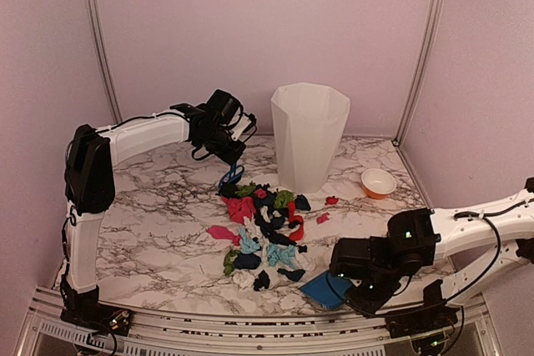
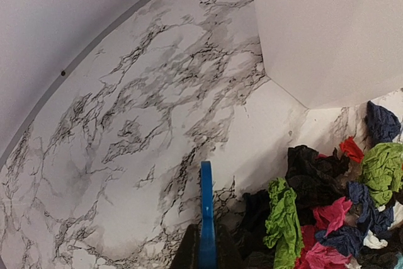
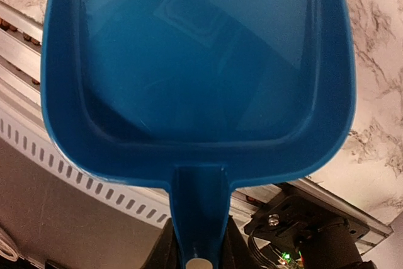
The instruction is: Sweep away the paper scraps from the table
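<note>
On the desk (image 1: pixel 158 206), centre: the paper scraps (image 1: pixel 263 231) are gathered in a loose pile of black, red, pink, green, light blue and white bits. The pile is stretched from just in front of the white bin (image 1: pixel 309 135) toward the near edge. Two red bits are seen apart on the right.
Desk surface: white marble pattern, crossed by dark veins.
Left pincer (image 1: pixel 227 149): pressed together on a blue brush (image 1: pixel 232 176), which is held low at the far end of the pile, near the bin.
Right pincer (image 1: pixel 360 293): pinched on the handle of a blue dustpan (image 1: pixel 321 289), which is held at the near desk edge, just right of the pile's near end.
White bin: stood upright behind the pile.
Orange bowl (image 1: pixel 378 183): set on the desk to the right of the bin.
</note>
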Tool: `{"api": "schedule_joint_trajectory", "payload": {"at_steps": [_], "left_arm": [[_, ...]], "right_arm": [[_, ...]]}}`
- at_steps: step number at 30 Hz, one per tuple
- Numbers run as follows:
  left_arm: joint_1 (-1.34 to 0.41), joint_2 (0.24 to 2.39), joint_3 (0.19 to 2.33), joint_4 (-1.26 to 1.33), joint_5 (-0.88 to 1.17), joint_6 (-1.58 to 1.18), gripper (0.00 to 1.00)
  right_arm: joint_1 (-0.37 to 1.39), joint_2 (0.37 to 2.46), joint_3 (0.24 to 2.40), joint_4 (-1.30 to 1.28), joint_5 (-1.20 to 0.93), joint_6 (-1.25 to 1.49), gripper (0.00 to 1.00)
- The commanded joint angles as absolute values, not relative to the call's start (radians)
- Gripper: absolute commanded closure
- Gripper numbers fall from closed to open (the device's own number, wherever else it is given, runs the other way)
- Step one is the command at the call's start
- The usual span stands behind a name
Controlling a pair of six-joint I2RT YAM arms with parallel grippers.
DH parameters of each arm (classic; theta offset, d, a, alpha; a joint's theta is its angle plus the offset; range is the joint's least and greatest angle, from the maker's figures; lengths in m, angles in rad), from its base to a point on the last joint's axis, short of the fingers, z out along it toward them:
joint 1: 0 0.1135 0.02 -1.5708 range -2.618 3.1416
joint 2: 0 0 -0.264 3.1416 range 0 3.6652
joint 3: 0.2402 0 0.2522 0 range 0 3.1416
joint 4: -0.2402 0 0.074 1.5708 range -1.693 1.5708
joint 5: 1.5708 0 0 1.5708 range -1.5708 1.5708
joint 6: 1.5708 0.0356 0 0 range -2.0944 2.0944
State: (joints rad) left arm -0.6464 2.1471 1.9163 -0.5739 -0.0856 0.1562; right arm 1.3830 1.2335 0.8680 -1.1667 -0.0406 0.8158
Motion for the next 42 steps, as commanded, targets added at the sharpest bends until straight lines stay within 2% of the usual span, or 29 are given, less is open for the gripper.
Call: {"api": "schedule_joint_trajectory", "payload": {"at_steps": [1, 12, 20, 36, 42], "left_arm": [[-0.670, 2.173, 1.924, -0.570, -0.049, 0.183, 1.00], [-0.730, 2.185, 1.897, -0.569, 0.036, 0.218, 1.00], [-0.779, 2.120, 1.830, -0.559, 0.042, 0.120, 1.00], [-0.792, 1.910, 1.688, -0.562, 0.091, 0.020, 1.00], [-0.792, 1.857, 1.686, -0.592, 0.027, 0.007, 1.00]], "right_arm": [[1.375, 1.343, 0.892, -1.077, -0.034, 0.783, 1.00], [1.167, 1.634, 1.084, -0.913, 0.069, 0.515, 1.00], [1.070, 1.829, 1.233, -0.787, 0.135, 0.395, 1.00], [1.050, 1.879, 1.327, -0.701, 0.292, 0.363, 1.00], [1.056, 1.858, 1.348, -0.712, 0.327, 0.342, 1.00]]}}
